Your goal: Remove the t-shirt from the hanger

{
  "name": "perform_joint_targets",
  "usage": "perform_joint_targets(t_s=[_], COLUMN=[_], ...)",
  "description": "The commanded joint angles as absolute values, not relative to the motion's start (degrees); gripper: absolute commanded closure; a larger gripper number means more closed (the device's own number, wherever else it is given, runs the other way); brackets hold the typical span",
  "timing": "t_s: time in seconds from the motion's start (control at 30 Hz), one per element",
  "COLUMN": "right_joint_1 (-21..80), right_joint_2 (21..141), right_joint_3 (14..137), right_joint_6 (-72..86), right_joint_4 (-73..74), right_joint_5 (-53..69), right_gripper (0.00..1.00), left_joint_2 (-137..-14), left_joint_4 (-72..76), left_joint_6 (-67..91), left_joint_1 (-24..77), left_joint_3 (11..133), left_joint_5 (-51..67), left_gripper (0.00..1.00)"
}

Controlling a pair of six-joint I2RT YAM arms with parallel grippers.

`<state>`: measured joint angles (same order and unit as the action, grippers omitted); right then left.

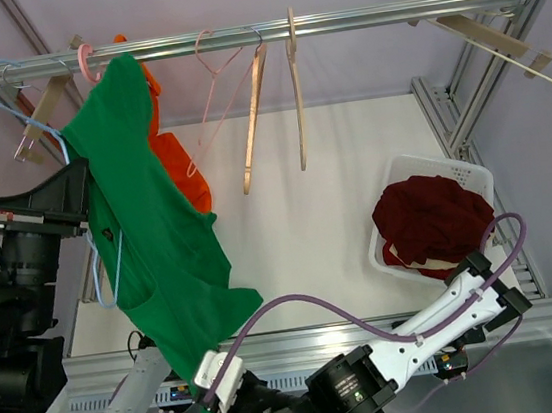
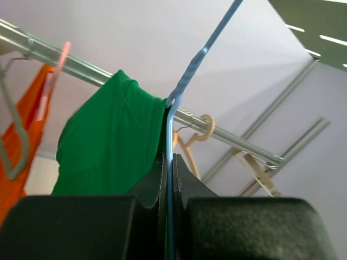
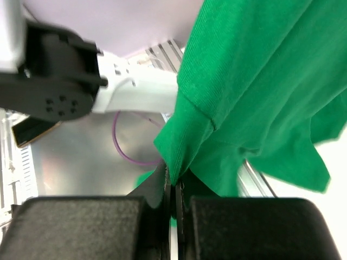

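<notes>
Left gripper [image 2: 169, 162] has its jaws pressed together on the wire of the blue hanger [image 2: 190, 76], just under its twisted neck. Green t-shirt [image 1: 151, 212] hangs on this hanger, below the rail [image 1: 334, 23], over the left side of the surface [image 1: 308, 223]. Right gripper [image 3: 174, 187] has its jaws clamped on the shirt's lower edge.

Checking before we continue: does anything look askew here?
Yes: the green shirt hangs lopsided, half off the blue hanger, bare wire showing beside it. The left gripper pinches the hanger; the right gripper pinches the shirt's edge.
</notes>
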<state>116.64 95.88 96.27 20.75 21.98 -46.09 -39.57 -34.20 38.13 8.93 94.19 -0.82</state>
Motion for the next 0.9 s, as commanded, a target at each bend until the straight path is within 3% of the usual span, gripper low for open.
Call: perform_joint_targets(t_s=[0.0,0.13,0.27,0.53,0.67,0.87], right_joint_1=[119.7,117.7,113.7,103.3,99.6,89.7], right_joint_2=[97.0,92.6,84.6,76.0,73.7,68.4], right_joint_3=[94.5,88.0,83.0,87.4,90.6,87.4], right_joint_6=[28.1,30.0,28.1,7.2,-2.9,-2.5], right_joint_4=[33.7,33.1,30.8,20.9,15.5,9.3], right_joint_5=[-46.9,-50.5,-49.7,-47.2,-46.2,-37.3], right_gripper=[1.00,1.00,1.00,1.00,1.00,0.99], left_joint_2=[-43.5,-42.0,-38.1,-23.3,-20.7,-18.5], left_joint_4=[-20.8,-22.8,-24.3,-25.5,-25.3,-25.2], left_joint_6=[41.6,41.7,47.3,50.3,51.6,52.0], left_joint_1=[8.7,8.7,8.6,8.5,8.5,8.5], left_joint_3=[99.1,101.2,103.5,89.0,88.7,92.5], left_joint_5=[3.0,7.8,21.8,25.8,29.5,33.0], left_gripper=[1.00,1.00,1.00,1.00,1.00,1.00])
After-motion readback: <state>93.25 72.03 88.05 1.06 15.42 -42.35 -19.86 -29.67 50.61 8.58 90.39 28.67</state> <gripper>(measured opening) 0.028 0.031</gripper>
